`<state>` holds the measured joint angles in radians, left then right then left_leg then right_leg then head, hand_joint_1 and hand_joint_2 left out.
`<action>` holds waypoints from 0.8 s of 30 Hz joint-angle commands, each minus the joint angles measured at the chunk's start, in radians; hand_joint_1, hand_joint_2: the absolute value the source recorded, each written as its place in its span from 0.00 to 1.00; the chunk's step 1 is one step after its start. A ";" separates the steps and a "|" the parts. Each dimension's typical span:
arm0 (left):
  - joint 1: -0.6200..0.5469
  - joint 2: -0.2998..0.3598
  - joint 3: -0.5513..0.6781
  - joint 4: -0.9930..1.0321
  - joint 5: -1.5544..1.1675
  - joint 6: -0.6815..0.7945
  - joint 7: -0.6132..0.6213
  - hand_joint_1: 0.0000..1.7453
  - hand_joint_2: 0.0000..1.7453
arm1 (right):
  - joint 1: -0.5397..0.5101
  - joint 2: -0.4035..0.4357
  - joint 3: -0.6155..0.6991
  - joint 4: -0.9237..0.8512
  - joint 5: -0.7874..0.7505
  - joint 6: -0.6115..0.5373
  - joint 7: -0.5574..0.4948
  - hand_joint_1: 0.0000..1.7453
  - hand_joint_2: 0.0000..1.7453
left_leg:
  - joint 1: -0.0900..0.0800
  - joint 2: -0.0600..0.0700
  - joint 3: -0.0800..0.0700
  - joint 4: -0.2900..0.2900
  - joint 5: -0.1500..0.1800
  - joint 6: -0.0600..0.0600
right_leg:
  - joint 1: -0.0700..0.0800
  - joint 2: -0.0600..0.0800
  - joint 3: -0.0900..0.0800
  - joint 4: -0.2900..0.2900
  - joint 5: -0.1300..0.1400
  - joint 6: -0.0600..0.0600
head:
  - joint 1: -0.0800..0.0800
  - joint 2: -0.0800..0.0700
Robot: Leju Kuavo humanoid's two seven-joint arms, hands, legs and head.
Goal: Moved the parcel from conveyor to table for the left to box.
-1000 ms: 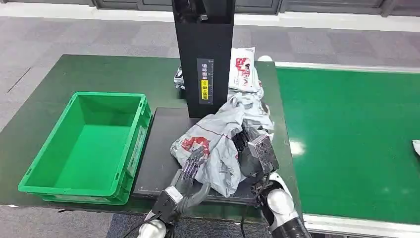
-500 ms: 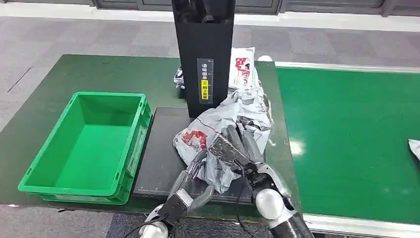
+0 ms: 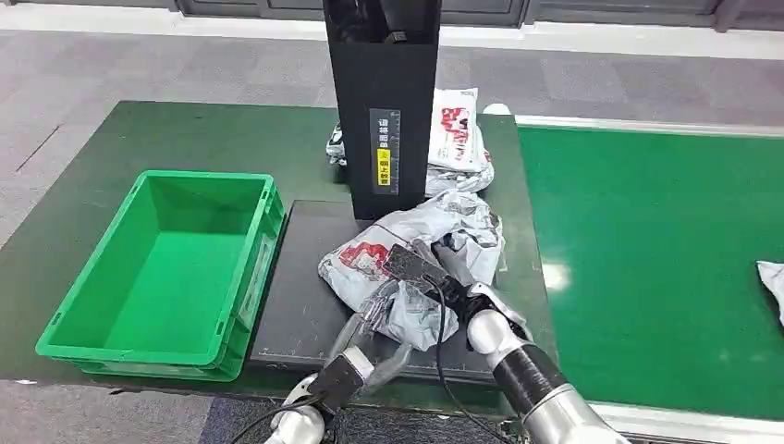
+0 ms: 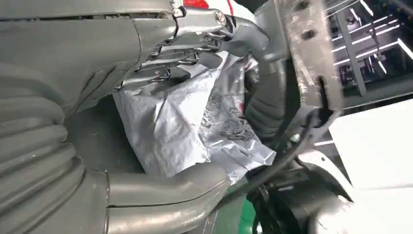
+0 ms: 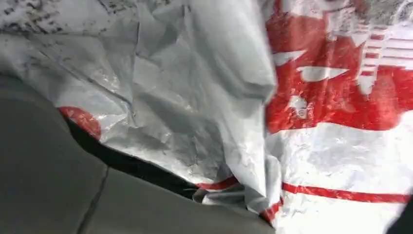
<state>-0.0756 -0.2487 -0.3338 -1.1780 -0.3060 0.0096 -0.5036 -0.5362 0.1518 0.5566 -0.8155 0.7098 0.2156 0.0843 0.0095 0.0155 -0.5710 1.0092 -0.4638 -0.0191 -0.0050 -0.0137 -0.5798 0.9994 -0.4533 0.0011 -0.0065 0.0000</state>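
On the black mat at the near edge of the counter lies the parcel, a crumpled grey plastic mailer with red printing, just in front of a tall black post. The right hand lies on top of it, fingers pressed into the wrinkled plastic; whether they actually grip it cannot be told. The left hand comes up under the parcel's near edge, its fingers spread over one fold and its thumb below, so the plastic sits unclasped between them. To the left of the mat stands a green crate. Behind the post lie more mailers. To the right runs the green conveyor, with another pale bag at its far right edge.
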 commanded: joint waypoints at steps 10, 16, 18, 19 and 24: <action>-0.104 0.070 -0.220 0.224 -0.757 0.523 0.414 0.00 1.00 | -0.070 0.001 0.032 0.010 -0.316 0.108 -0.094 0.00 0.00 | -0.001 -0.002 0.001 -0.002 0.001 0.000 | -0.001 0.000 0.000 -0.001 0.000 0.000 | 0.000 0.000; -0.138 0.079 -0.236 0.302 -1.122 0.583 0.642 1.00 1.00 | -0.062 0.000 0.052 -0.014 -0.354 0.112 -0.107 0.00 0.00 | 0.000 -0.001 0.001 -0.002 0.001 0.000 | -0.001 0.001 0.000 -0.001 0.001 0.000 | 0.000 0.000; -0.144 0.072 -0.227 0.322 -1.204 0.568 0.678 1.00 1.00 | -0.062 0.002 0.061 -0.023 -0.369 0.118 -0.112 0.00 0.00 | -0.001 -0.001 0.001 -0.003 0.002 0.000 | -0.001 0.001 0.000 -0.002 0.001 0.000 | 0.000 0.000; -0.145 0.067 -0.220 0.330 -1.213 0.567 0.679 1.00 1.00 | -0.062 0.003 0.065 -0.028 -0.372 0.117 -0.110 0.00 0.00 | -0.001 -0.001 0.001 -0.003 0.002 0.000 | -0.001 0.002 0.000 -0.002 0.001 0.000 | 0.000 0.000; -0.158 0.081 -0.245 0.333 -1.265 0.548 0.732 1.00 1.00 | -0.066 0.000 0.074 -0.031 -0.384 0.125 -0.118 0.00 0.00 | -0.001 -0.001 0.002 -0.004 0.002 0.000 | -0.001 0.002 0.000 -0.002 0.001 0.000 | 0.000 0.000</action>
<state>-0.1785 -0.2121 -0.5077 -0.9515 -1.5003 0.5791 0.1674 -0.5745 0.1740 0.5570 -0.8327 0.3357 0.3262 -0.0256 0.0095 0.0159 -0.5712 1.0092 -0.4634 -0.0196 -0.0050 -0.0131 -0.5807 1.0001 -0.4532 0.0011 -0.0065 0.0000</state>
